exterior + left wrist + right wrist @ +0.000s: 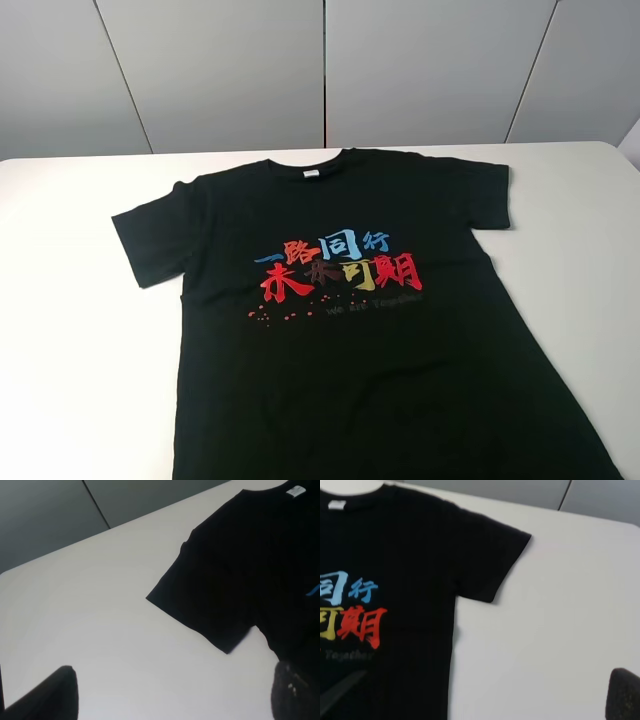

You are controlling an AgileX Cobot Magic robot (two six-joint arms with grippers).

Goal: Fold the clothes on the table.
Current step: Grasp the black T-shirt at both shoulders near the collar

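- Exterior high view is showing the black T-shirt (350, 390) lying flat and face up on the white table (80, 350); its collar is pointing toward the far edge, and its hem is running off the near edge of the picture
- printed characters (340, 265) in red, blue and yellow are sitting across the chest; red dots (270, 316) are scattering just below them on the left arm's side; a small white neck label (311, 174) is showing inside the collar
- the left-side sleeve (150, 238) and the right-side sleeve (485, 195) are both spreading outward on the tabletop, unfolded
- grey wall panels (220, 70) are standing behind the table's far edge
- left wrist view is showing the left gripper (172, 667) with its jaws spread wide and gripping nothing; only the tips of its two dark fingers (50, 697) are entering the picture; bare table (100, 605) is lying between them, and the left-side sleeve (200, 600) of the T-shirt (250, 545) is lying near, beyond the fingertips
- right wrist view is showing the right gripper (490, 672) likewise wide apart and holding nothing; one of its fingers (625, 692) is sitting over bare table (560, 605), the other over the T-shirt (420, 555) below the printed characters (355, 615); the right-side sleeve (495, 560) is lying flat beyond them; whether either finger is touching the cloth, I cannot tell
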